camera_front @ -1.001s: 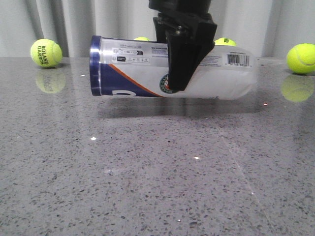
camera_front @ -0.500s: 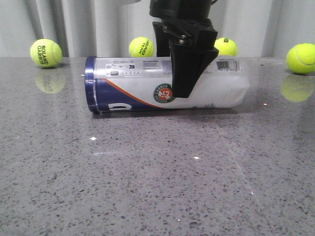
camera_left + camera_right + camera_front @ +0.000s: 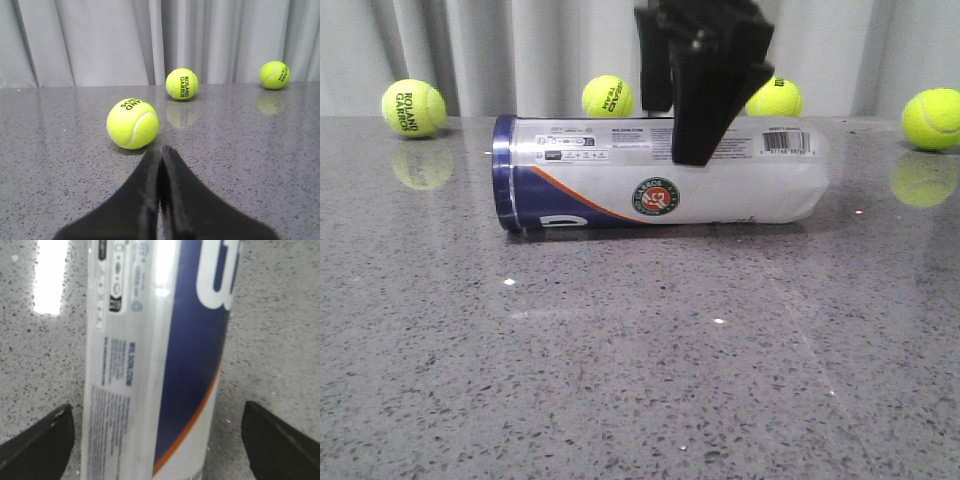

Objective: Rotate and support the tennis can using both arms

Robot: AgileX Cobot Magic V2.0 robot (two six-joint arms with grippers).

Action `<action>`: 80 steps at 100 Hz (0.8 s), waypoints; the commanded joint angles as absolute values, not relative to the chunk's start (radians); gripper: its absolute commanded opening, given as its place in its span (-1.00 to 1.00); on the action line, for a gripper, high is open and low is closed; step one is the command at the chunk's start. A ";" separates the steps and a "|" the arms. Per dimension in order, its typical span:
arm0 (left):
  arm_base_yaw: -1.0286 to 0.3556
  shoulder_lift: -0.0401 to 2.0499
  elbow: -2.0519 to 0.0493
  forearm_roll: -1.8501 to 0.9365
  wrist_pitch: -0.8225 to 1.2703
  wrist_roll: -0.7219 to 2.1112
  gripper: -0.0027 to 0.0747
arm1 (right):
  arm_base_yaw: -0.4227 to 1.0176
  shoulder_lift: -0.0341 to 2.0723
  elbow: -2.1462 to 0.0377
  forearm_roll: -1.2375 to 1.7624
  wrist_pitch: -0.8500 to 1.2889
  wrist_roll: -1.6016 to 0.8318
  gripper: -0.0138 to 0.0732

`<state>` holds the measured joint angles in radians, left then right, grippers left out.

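The tennis can [image 3: 650, 185] lies on its side on the grey stone table [image 3: 640, 350], navy rim to the left and barcode end to the right. My right gripper [image 3: 676, 135] hangs just above the can's middle, open. In the right wrist view its two black fingertips [image 3: 47, 440] stand well apart on either side of the can [image 3: 155, 355] without touching it. The left gripper [image 3: 161, 150] shows only in the left wrist view, shut with nothing in it, low over the table near a tennis ball [image 3: 132, 123].
Several tennis balls sit along the back of the table by the grey curtain: far left [image 3: 413, 108], behind the can [image 3: 607, 96], behind the gripper [image 3: 778, 97] and far right [image 3: 931, 118]. Two more balls [image 3: 182, 84] [image 3: 274, 75] lie beyond the left gripper.
The can, held tilted above the table a few seconds ago, has come down flat onto it. The right gripper has let go, opened and risen a little.
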<state>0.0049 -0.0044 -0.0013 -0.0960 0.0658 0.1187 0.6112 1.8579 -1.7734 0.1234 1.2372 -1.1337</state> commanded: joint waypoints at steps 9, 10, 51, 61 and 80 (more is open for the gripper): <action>0.008 -0.039 0.045 -0.097 -0.009 0.109 -0.98 | 0.614 1.733 -1.808 0.124 1.324 -1.057 0.84; 0.008 -0.039 0.045 -0.097 -0.009 0.109 -0.98 | 0.614 1.727 -1.808 0.124 1.326 -1.050 0.84; 0.008 -0.039 0.045 -0.097 -0.009 0.109 -0.98 | 0.608 1.558 -1.787 0.045 1.329 -0.352 -0.04; 0.008 -0.039 0.045 -0.097 -0.009 0.109 -0.98 | 0.589 1.515 -1.757 0.045 1.329 -0.257 -0.53; 0.008 -0.039 0.045 -0.097 -0.009 0.109 -0.98 | 0.521 1.420 -1.655 0.045 1.326 -0.137 -0.82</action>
<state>0.0049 -0.0044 -0.0013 -0.0960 0.0658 0.1187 0.5545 1.5012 -1.6714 0.0585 1.2496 -0.1887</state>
